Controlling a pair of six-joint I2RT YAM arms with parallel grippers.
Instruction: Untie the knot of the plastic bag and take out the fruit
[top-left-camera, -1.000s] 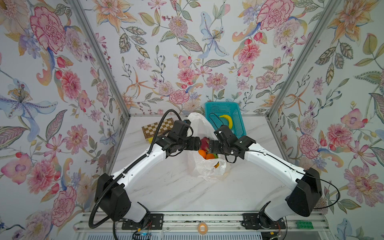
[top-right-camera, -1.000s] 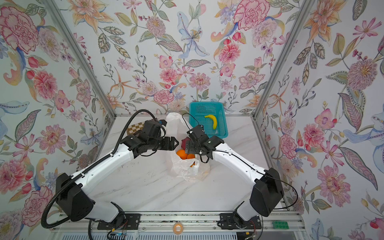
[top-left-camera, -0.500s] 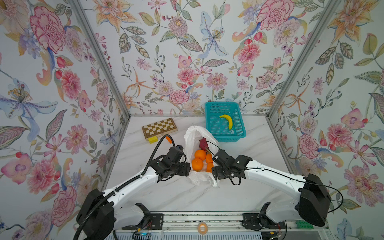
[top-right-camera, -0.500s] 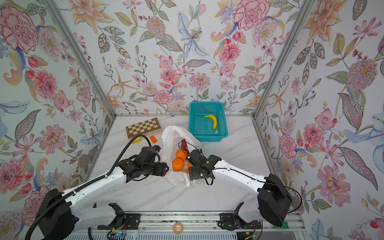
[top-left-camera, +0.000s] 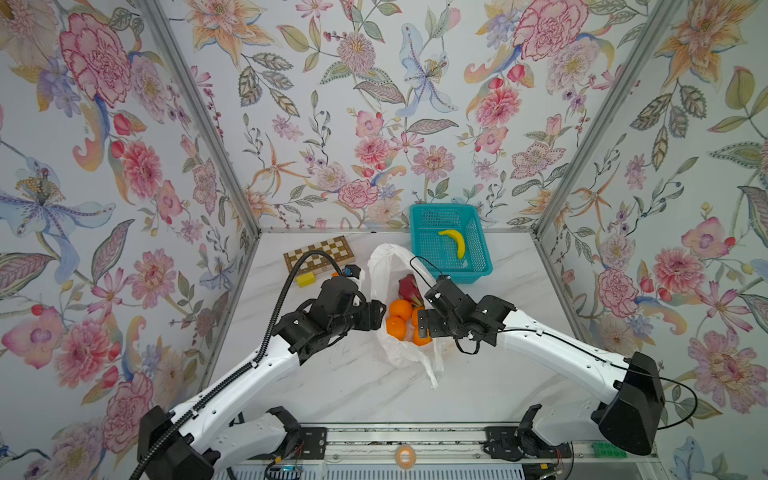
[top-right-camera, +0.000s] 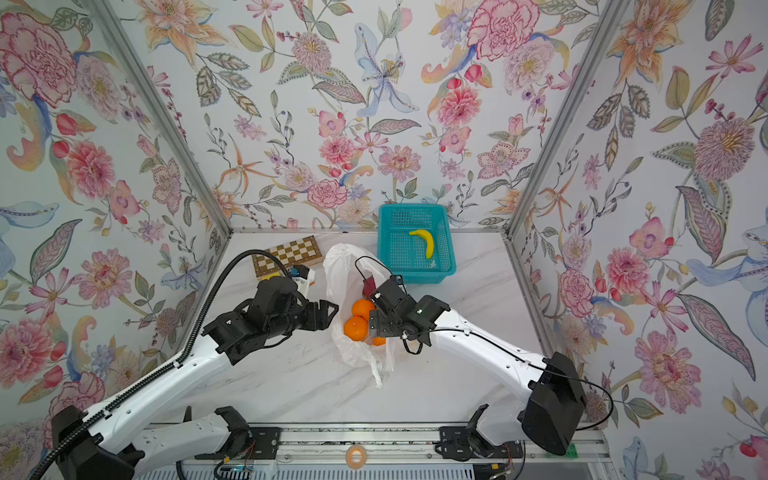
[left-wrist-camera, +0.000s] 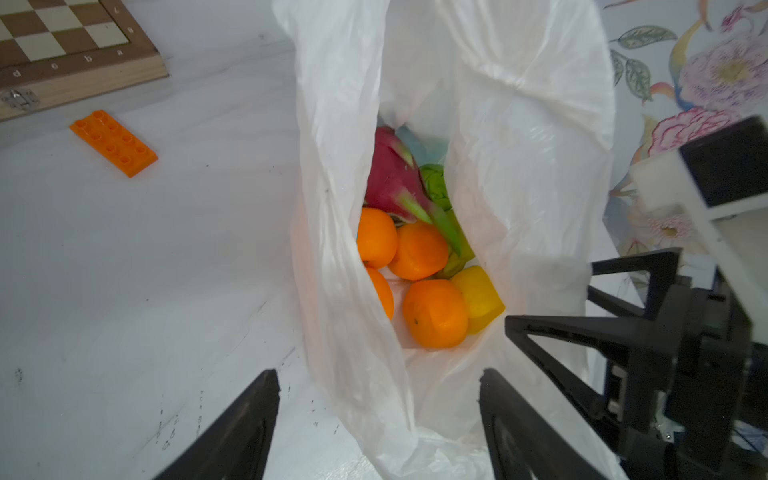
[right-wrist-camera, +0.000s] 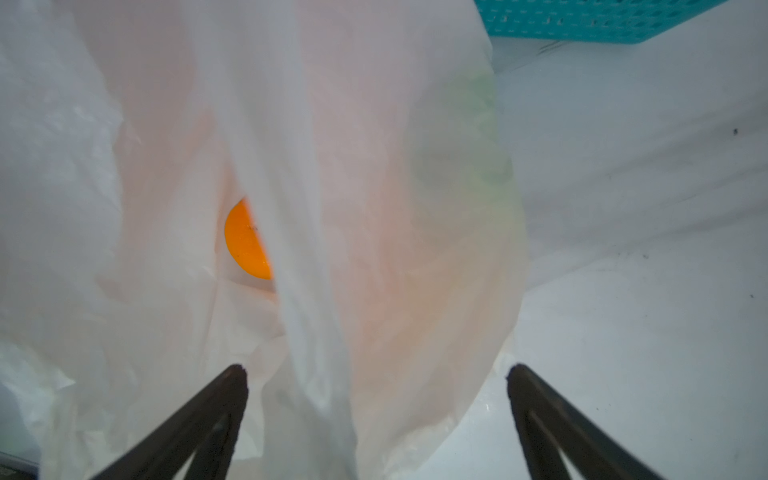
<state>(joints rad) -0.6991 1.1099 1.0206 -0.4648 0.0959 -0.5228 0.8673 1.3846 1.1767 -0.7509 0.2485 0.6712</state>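
plastic bag (top-left-camera: 407, 353) lies on the table (top-left-camera: 332, 382), centre of frame in both top views, just lower-left of the teal basket (top-left-camera: 451, 216) with the banana (top-left-camera: 455, 241) in it. no knot visible anywhere, and the mouth gapes wide in the left wrist view, so i'd call the untie step done. fruit (left-wrist-camera: 419, 249) all inside: oranges (top-left-camera: 400, 309), dragon fruit (left-wrist-camera: 390, 178), green fruit (left-wrist-camera: 436, 183), yellow fruit (left-wrist-camera: 478, 299)

what changed: a second ago both grippers crowded over the mouth and hid most of the fruit. since then the arms dipped toward the bottom of the frame and came back. now they flank the opening, left gripper (top-left-camera: 376, 316) left of the oranges, right gripper (top-left-camera: 424, 326) right of them. bag's near rim got pulled toward the front and the mouth opened wider

both tools released: left jaws spread astride the bag's near edge, right jaws spread wide with loose plastic draped between, nothing pinched in either

meaning: bag's open, unloading not started. next looks like a reach in for a top orange. thin film will likely drag along with it
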